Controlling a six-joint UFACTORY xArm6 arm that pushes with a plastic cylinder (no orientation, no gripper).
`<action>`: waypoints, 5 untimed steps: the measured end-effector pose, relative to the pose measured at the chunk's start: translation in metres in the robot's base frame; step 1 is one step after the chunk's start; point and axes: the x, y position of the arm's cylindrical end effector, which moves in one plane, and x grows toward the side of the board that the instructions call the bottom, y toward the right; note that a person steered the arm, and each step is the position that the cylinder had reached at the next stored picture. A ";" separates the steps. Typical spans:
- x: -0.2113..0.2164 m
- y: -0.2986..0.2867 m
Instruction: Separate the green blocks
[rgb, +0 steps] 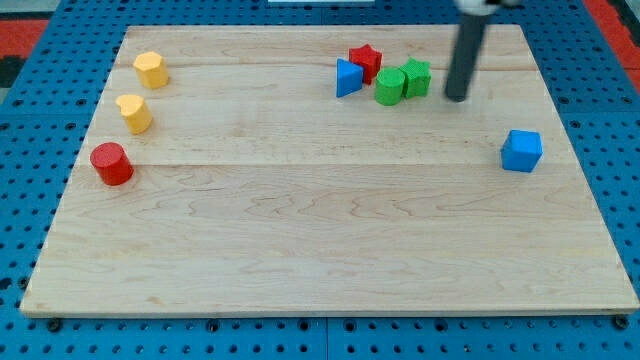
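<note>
Two green blocks touch each other near the view's top, right of centre: a green cylinder (389, 86) and a green star (416, 77) just to its right. My tip (456, 98) stands on the board a short way to the right of the green star, apart from it. A red star (365, 61) and a blue triangle (348, 77) sit just left of the green cylinder.
A blue cube (521, 150) lies at the view's right. Two yellow blocks (151, 69) (134, 112) and a red cylinder (111, 163) sit at the view's left. The wooden board (320, 250) lies on a blue pegboard.
</note>
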 end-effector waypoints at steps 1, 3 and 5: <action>-0.033 0.004; -0.011 -0.094; 0.018 -0.190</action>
